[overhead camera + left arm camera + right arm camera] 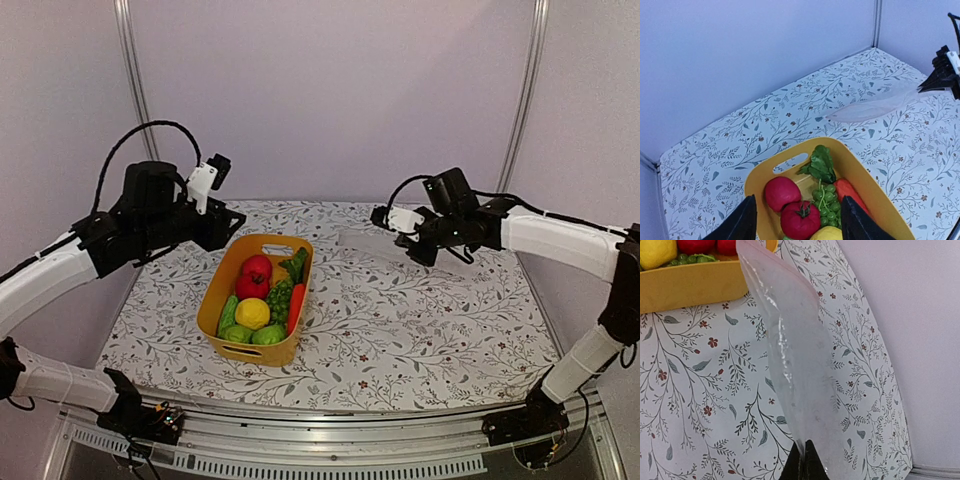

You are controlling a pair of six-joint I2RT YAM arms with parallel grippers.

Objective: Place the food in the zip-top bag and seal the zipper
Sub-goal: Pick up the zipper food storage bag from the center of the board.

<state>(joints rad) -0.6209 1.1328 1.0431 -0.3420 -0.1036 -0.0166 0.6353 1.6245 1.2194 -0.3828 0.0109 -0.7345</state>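
Right wrist shows the right gripper (803, 460) pinching the zip-top bag (795, 355); left gripper (798, 202) part open, empty.

Open tabletop (430, 320) lies right of the yellow basket (258, 352). The zip-top bag (795, 355), pinched in the right gripper (802, 462), obstructs the far right area.

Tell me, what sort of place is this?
Probably a robot test booth: white-and-black left arm and right arm bolted at the floral-cloth table edge, plain lilac walls, toy produce in a yellow plastic basket.
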